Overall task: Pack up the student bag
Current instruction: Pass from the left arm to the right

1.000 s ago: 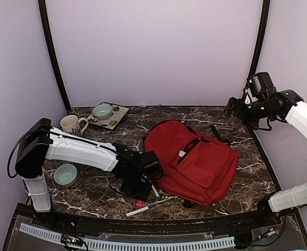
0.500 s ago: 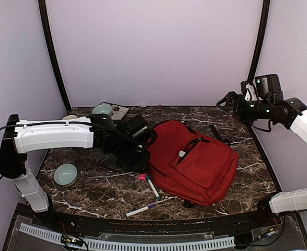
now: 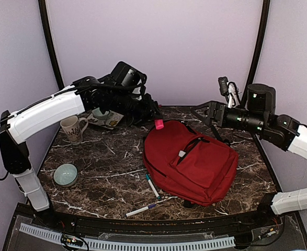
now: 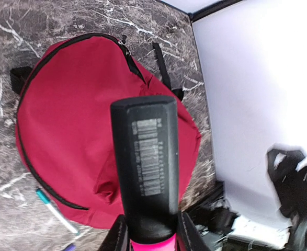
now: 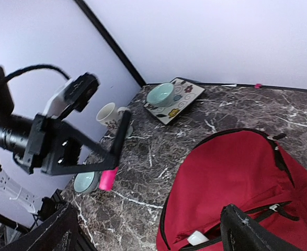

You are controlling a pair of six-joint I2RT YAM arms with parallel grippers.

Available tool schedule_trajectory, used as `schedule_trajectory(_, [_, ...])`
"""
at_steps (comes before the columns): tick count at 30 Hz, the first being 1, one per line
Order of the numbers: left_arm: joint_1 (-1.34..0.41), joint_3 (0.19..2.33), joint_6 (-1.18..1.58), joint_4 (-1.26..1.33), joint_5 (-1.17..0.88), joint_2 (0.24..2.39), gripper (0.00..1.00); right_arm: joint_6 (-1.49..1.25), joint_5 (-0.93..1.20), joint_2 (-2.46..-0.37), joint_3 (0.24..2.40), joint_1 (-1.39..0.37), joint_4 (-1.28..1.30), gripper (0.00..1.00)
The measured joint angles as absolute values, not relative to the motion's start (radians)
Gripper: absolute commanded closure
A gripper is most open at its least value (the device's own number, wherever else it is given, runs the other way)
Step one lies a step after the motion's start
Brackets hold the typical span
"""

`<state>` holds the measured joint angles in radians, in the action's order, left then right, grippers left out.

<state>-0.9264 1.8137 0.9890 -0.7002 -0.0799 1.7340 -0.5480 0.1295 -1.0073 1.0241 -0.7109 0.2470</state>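
Top external: L gripper point(image 3: 153, 115) raised marker point(image 3: 159, 124) (pink-tipped) by bag point(image 3: 195, 162).

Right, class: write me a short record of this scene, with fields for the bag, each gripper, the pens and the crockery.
bag: red backpack lying flat on the marble table, a white item showing at its front pocket zip
left gripper: in the air above the bag's top edge, shut on a black and pink marker
right gripper: open, in the air by the bag's far right, holding nothing
pens: teal-capped pen and purple-tipped pen, near the bag's near-left edge
crockery: mug, teal bowl, patterned plate carrying a small bowl
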Motion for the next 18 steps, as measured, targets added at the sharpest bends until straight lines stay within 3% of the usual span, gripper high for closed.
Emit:
schedule_trajectory(8, [-0.921, 1.734, 1.253, -0.508, -0.107, 1.749, 0.87, -0.49, 0.088, -1.059, 1.007, -0.886, 0.136, 0.09])
schedule_trajectory(12, [-0.921, 1.673, 1.37, -0.434, -0.096, 1.749, 0.87, -0.428, -0.033, -1.118, 1.007, -0.918, 0.094, 0.16])
schedule_trajectory(18, [-0.921, 1.617, 1.476, -0.35, -0.062, 1.746, 0.87, -0.418, -0.12, -1.2, 1.007, -0.928, 0.038, 0.16])
